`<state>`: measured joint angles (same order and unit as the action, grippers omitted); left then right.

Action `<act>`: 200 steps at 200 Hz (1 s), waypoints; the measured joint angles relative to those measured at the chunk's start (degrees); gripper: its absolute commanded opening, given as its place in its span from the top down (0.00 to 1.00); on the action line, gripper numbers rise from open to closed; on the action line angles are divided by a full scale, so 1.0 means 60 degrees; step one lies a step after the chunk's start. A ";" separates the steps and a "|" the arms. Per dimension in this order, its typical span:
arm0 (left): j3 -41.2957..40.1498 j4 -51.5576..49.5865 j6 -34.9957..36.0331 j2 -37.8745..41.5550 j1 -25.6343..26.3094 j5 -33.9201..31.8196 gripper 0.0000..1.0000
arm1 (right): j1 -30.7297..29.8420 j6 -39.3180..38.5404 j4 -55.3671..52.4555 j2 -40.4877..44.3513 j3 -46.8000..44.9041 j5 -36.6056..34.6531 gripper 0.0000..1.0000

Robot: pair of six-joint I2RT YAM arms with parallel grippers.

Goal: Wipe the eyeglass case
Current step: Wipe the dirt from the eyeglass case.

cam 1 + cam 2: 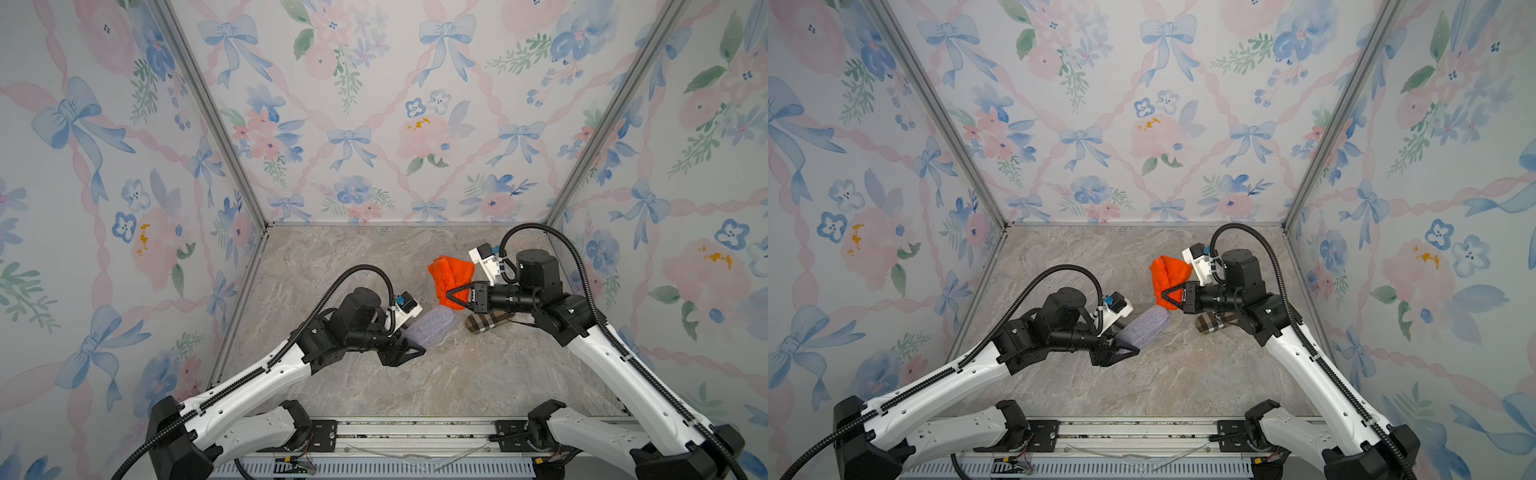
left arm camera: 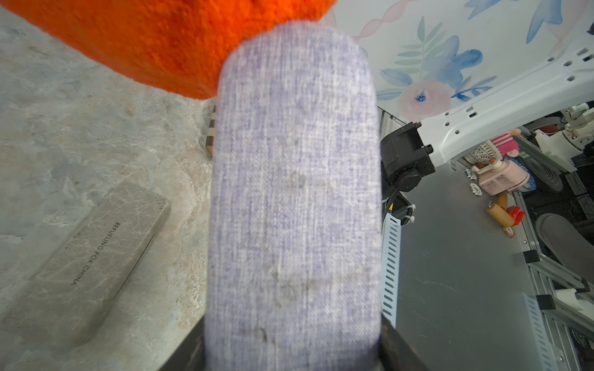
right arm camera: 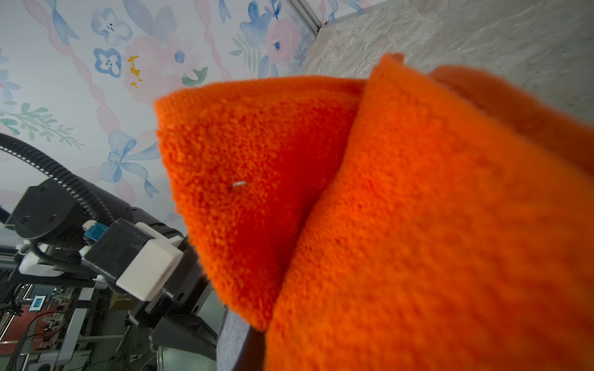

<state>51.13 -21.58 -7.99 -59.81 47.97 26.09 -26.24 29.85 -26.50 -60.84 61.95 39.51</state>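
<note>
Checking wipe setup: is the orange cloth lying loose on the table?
No, the right gripper is shut on the orange cloth, near the lavender case.

The right arm (image 1: 561, 311) hides one end of the beige checked fabric pouch (image 1: 484, 323), and up close the lilac woven eyeglass case (image 2: 294, 192) shows its threads.

Lavender eyeglass case (image 1: 430, 328) tilted; orange cloth (image 1: 451, 276) apparently touches its tip.

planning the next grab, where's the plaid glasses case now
In both top views the plaid case lies on the table under the right arm, beside the lavender case and near the orange cloth.
</note>
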 measured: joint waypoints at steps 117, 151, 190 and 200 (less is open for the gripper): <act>0.0000 -0.0233 -0.0168 -0.0321 -0.0251 -0.0382 0.71 | 0.0146 0.2375 0.3049 -0.1264 -0.1013 0.1217 1.00; 0.0000 -0.0302 -0.0164 -0.0321 -0.0251 -0.0302 0.71 | 0.0095 0.2841 0.3898 -0.1359 -0.1362 0.1566 1.00; -0.0004 -0.0463 -0.0160 -0.0321 -0.0251 -0.0331 0.71 | 0.0087 0.3333 0.4881 -0.1792 -0.1723 0.2087 1.00; -0.0025 -0.0488 -0.0149 -0.0321 -0.0248 -0.0361 0.71 | 0.0109 0.3632 0.5297 -0.1825 -0.1912 0.2218 1.00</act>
<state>50.98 -24.51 -8.88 -61.73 46.48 23.92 -25.58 51.64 5.28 -71.79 50.48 52.82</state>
